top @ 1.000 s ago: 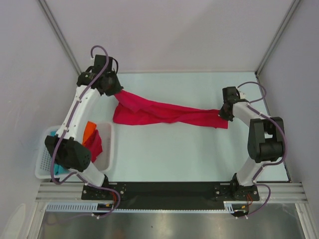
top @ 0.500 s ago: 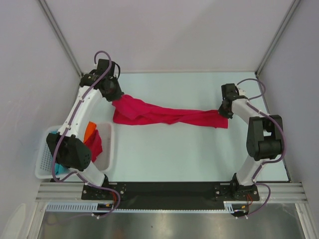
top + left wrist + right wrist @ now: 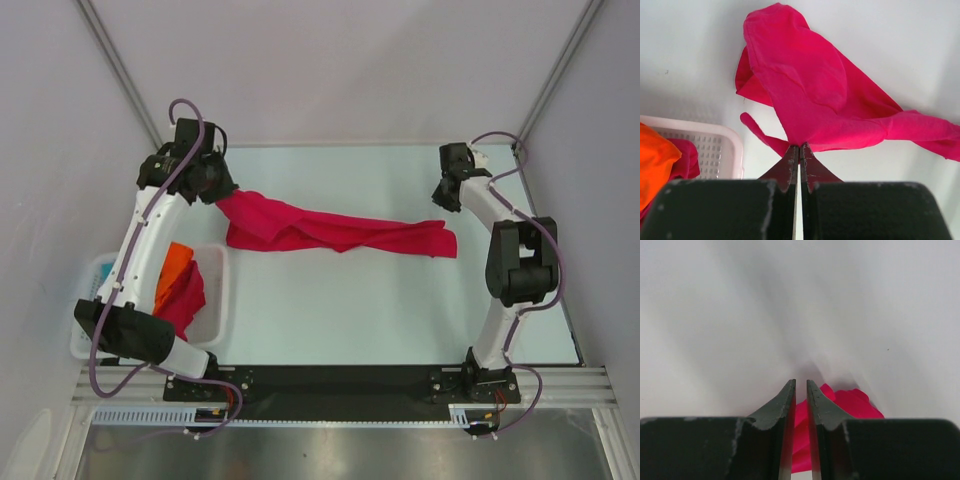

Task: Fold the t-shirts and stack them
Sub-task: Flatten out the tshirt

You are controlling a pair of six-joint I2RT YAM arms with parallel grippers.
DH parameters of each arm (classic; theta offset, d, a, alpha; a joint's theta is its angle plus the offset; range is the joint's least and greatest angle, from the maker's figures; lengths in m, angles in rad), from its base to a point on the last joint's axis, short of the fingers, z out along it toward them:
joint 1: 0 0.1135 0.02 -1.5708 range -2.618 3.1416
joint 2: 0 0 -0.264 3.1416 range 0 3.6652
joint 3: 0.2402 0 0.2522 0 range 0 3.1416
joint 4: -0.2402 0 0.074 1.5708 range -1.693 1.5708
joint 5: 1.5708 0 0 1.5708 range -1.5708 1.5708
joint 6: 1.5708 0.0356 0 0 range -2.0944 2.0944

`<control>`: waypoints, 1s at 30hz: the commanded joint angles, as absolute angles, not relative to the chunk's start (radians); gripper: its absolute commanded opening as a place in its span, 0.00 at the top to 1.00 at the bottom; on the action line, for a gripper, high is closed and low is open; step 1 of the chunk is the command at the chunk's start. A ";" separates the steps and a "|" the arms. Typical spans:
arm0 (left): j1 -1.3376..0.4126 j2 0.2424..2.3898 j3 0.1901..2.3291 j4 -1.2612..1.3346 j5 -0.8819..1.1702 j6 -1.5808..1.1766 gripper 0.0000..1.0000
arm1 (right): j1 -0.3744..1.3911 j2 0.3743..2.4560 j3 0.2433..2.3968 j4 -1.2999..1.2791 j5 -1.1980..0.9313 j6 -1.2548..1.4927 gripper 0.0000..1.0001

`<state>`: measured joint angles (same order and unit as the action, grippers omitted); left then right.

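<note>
A white slotted plastic basket sits at the lower left of the overhead view. It holds an orange cloth t-shirt and a bunched crimson t-shirt. A stretched crimson cloth t-shirt lies twisted on the pale tabletop, its long axis running left to right. The left tool pinches its left end. The right tool, slightly spread and empty, has left the right end and moved toward the back.
</note>
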<state>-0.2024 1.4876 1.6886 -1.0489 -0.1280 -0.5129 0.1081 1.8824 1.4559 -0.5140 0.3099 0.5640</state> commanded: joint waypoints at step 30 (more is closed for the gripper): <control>-0.193 1.459 1.707 -1.051 -0.150 -0.497 0.98 | 0.196 1.954 1.445 -0.529 0.311 0.575 0.78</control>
